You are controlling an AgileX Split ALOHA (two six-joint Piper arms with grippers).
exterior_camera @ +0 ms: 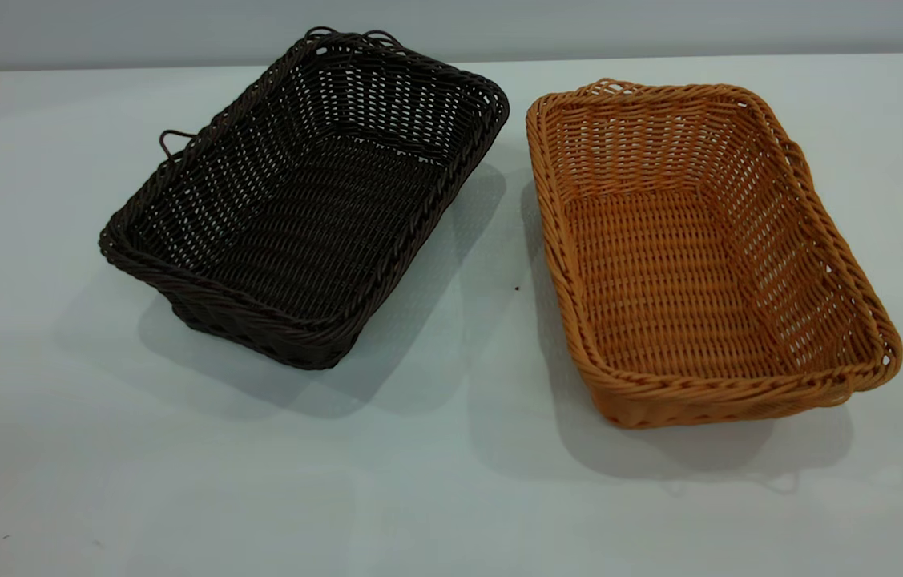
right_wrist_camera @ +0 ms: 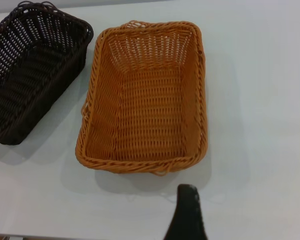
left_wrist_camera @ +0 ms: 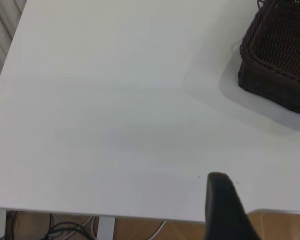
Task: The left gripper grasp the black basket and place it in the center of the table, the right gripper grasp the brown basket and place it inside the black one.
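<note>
You are looking at two baskets sitting side by side on the table [exterior_camera: 34, 449], and neither one is being held. The black basket [exterior_camera: 307, 200] is lying just to the left of the brown basket [exterior_camera: 699, 256], with a thin strip of bare table between them, so they are near but not touching. The black basket's long side is running on a slant, from its near corner on the left up to its far corner close to the brown basket's far end. The brown basket's long side is slanting the other way, so the two are closest at their far ends and spreading apart toward the camera. Both are sitting flat with their open tops facing up. In the left wrist view, the left gripper [left_wrist_camera: 230, 210] is hanging at the table's near edge, well apart from the black basket [left_wrist_camera: 280, 55], which is lying ahead and off to one side; one dark finger and only a sliver of the other are showing, so you cannot tell how wide it is. In the right wrist view, the right gripper [right_wrist_camera: 187, 212] is waiting just short of the brown basket's [right_wrist_camera: 145, 100] near short end, and its long side is pointing straight away; here, one finger only. The left arm looks like the one to move first, toward the black basket's rim.
</note>
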